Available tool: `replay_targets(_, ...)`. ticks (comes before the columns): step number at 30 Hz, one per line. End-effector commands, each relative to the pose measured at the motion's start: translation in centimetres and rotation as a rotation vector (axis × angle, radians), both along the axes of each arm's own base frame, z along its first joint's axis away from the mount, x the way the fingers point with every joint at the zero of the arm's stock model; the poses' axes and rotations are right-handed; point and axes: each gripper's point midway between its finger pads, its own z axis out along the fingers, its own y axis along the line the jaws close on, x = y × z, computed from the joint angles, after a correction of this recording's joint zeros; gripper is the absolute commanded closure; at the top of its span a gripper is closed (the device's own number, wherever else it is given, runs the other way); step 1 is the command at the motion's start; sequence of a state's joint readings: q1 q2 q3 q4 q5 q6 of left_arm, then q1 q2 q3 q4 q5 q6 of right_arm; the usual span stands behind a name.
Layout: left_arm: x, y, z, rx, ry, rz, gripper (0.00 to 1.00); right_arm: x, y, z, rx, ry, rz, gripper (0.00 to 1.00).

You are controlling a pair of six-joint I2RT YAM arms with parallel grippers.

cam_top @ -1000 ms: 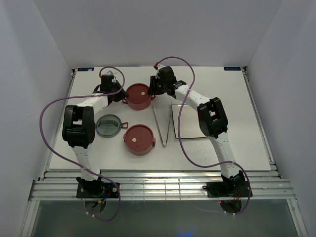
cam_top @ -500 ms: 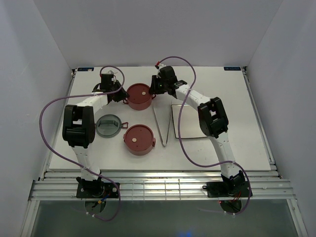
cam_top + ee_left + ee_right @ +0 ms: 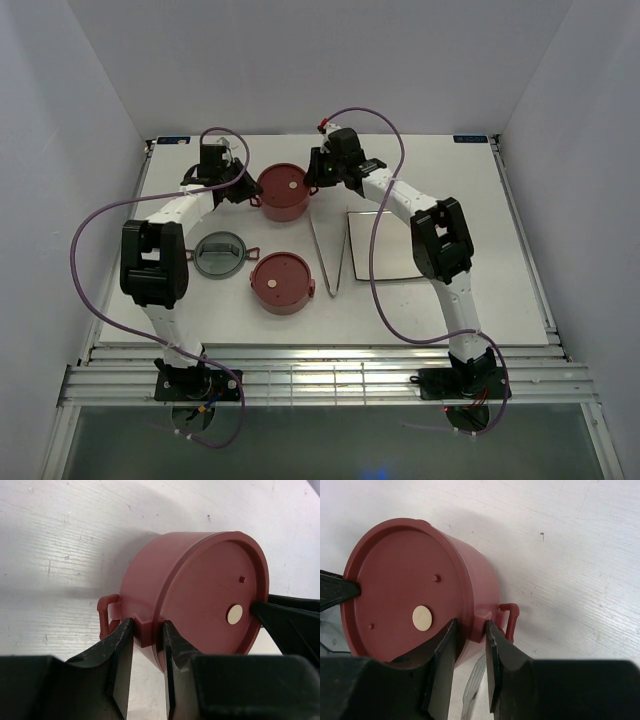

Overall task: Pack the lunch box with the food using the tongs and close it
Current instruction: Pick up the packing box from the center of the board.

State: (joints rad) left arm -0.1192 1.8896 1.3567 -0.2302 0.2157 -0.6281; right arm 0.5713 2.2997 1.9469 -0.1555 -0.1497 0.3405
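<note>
1. Table [image 3: 480,200]: white, and it bears everything listed below but the far bowl, which the grippers hold in the air.
2. Plate [image 3: 390,245]: white and square, right of centre, with the right arm's cable crossing it.
3. Far bowl [image 3: 283,192]: one tier of the lunch box, dusty red, above the far middle of the table between the two grippers. Its flat lid [image 3: 210,600] is on and carries a small pale disc [image 3: 234,614].
4. Near bowl [image 3: 283,282]: the second tier, also lidded. It stands alone nearer the arm bases, apart from the far bowl.
5. Cover [image 3: 220,253]: grey and round, lying flat just left of the near bowl.
6. Tongs [image 3: 333,285]: silver, lying on the table between the near bowl and the plate. They form a narrow V with the joined end toward the bases. Nothing is between the arms, and neither gripper touches them.
7. Left gripper [image 3: 148,635]: the jaws are narrowed to a small gap and clamp the left tab [image 3: 146,629] on the far bowl's wall, one finger on each side. A red loop [image 3: 106,616] juts out just beside them.
8. Right gripper [image 3: 471,625]: the jaws are equally narrow and straddle the right tab [image 3: 482,617] on the opposite wall. They pinch it.
9. In each wrist view, the other gripper's dark finger shows at the lid's far rim.
</note>
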Motion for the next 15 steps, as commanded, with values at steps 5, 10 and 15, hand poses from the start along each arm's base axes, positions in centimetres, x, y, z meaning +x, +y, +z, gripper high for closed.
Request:
replay_targets(5,0.1,-2.1,10.5,-0.123,-0.234,-0.053,1.0,-5.0,3.5,8.3,0.134,-0.081,0.174,0.92)
replay_targets(10,-0.7,-2.2,11.3,-0.136,-0.228,-0.057,1.0,-6.7,3.2,9.1,0.133,-0.056,0.177,0.92)
replay_targets(15,-2.0,-2.3,12.5,-0.147,-0.22,-0.068,1.0,-9.0,2.7,10.3,0.128,-0.035,0.157,0.92)
